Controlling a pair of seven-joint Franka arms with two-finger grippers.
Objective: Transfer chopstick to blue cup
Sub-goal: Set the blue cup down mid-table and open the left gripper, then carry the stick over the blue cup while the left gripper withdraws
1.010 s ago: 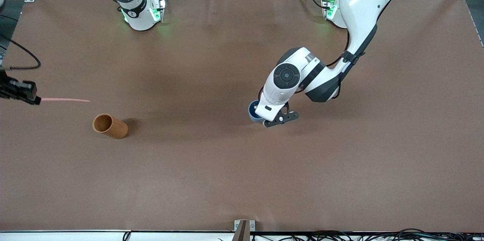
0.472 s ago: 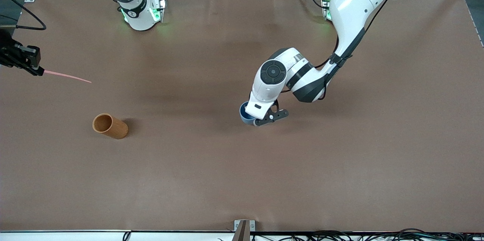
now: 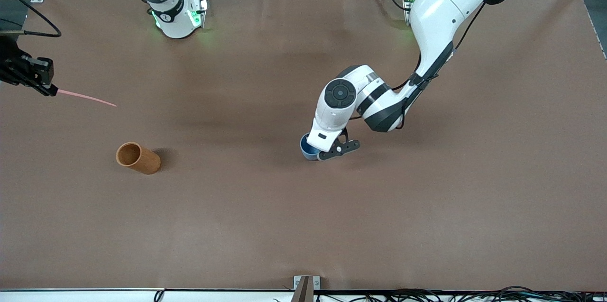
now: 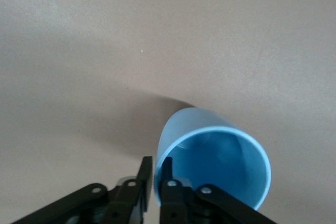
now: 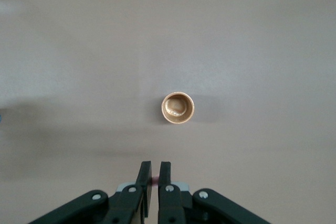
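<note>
- where the worktop (image 3: 303, 226) lies nearest the front camera, it is plain brown.
- orange-brown cup (image 3: 138, 158) stands upright toward the right arm's end.
- blue cup (image 3: 307, 149) sits mid-worktop; left tool (image 3: 332, 149) has its fingers (image 4: 167, 184) opening at the cup's rim, one inside, one outside.
- right tool (image 3: 40, 81) hangs over the worktop's edge at the right arm's end, closed on the pink chopstick (image 3: 85, 97), which points toward the middle.

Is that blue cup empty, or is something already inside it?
Empty: the left wrist view looks into the blue cup and shows only bare blue walls.
</note>
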